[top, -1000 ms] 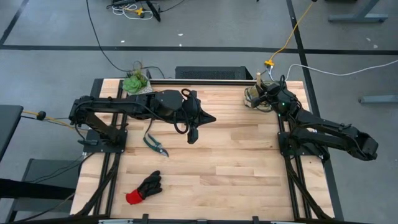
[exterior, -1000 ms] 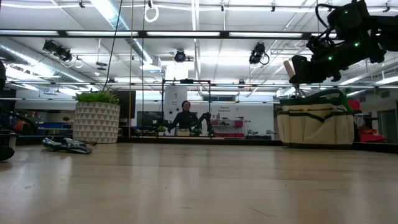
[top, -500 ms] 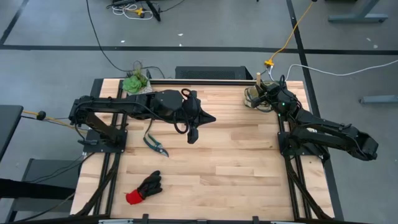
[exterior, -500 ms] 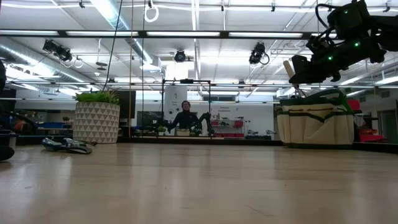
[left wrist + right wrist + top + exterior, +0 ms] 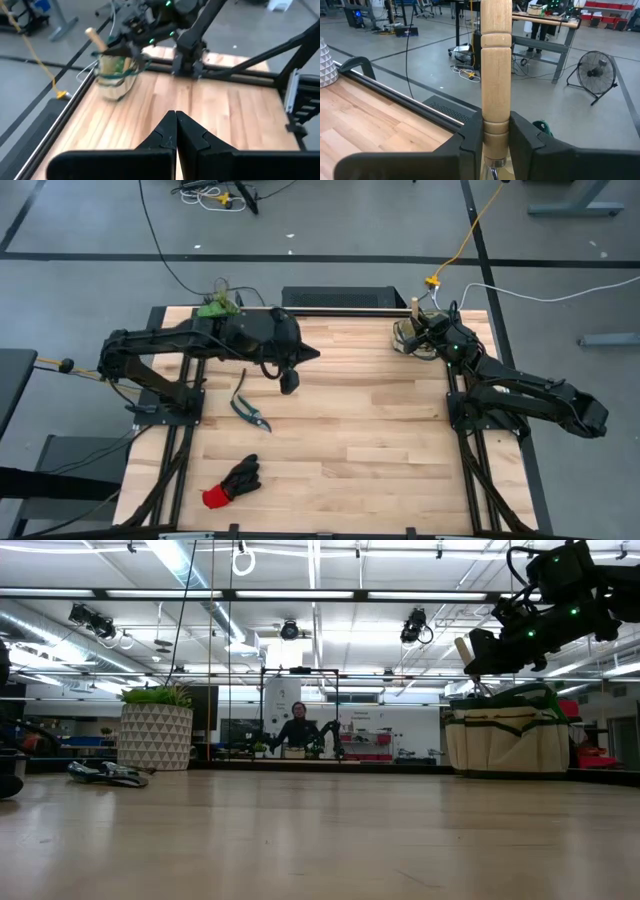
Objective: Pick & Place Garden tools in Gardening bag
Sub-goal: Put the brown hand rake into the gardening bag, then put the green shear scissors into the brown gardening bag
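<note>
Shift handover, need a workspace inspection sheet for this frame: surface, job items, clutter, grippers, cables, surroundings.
Surface: wooden table, flat.
Job's things: gardening bag at the far right corner; pruning shears and glove lie on the left half.
Clutter: potted plant at the far left corner.
Grippers: right gripper shut on a wooden-handled tool above the bag; left gripper shut, empty.
Cables: yellow cable on the floor.
Surroundings: a person far behind the table.

Two arms, matte black, built of chunky rounded segments on black frame bases at the table edges. Left arm [image 5: 200,345]: looped black cable near wrist. Right arm [image 5: 520,390]: small green indicator lights by wrist. Fingers [image 5: 470,142] black, blocky, angular.
</note>
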